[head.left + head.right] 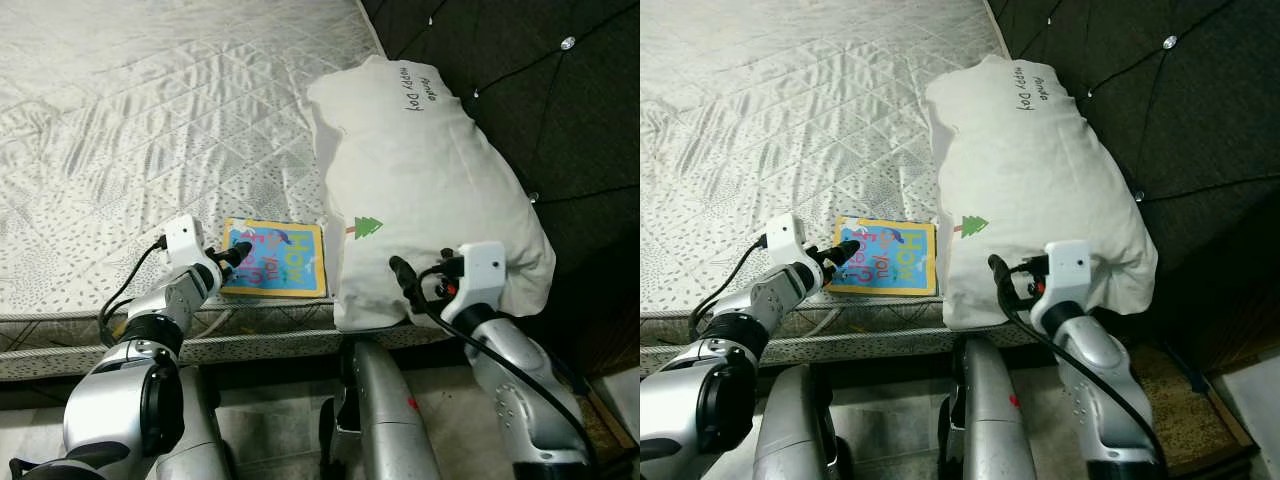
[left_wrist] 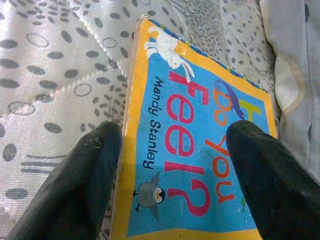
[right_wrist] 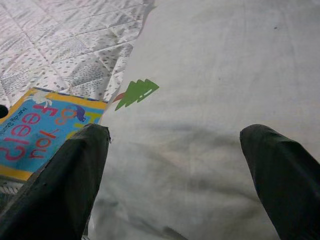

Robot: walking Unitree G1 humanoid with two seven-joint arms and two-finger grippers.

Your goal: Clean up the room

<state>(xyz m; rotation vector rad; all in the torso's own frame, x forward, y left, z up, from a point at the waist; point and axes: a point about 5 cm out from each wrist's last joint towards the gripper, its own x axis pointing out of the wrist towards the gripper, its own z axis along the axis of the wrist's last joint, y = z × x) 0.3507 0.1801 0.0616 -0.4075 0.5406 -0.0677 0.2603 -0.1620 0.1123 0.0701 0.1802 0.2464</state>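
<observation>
The robot is standing at the near edge of a bed point(image 1: 150, 110), looking down on its quilted white cover. A children's picture book point(image 1: 275, 258), yellow-bordered with a blue cover, is lying flat near that edge. Just to its right a white pillow point(image 1: 420, 180) with a small green tree print is running from the near edge toward the dark tufted headboard point(image 1: 540, 90), its side lying just beside or touching the book's right edge.

The left gripper point(image 1: 233, 257) is reaching in low over the mattress edge, its fingers parted. In the left wrist view one finger point(image 2: 75, 185) is sitting off the book's outer edge on the quilt and the other point(image 2: 270, 180) is sitting over the cover, so the jaws are straddling the book's near corner without closing on it. This placement is looking like a lineup for a pinch across the board edge.

The right gripper point(image 1: 408, 280) is hovering at the pillow's near end, also spread wide and holding nothing; its fingers point(image 3: 60, 185) are framing the fabric, probably readying to grasp or reposition the pillow.

Judging from the layout, tidying is only beginning: both items are still lying where they are.
</observation>
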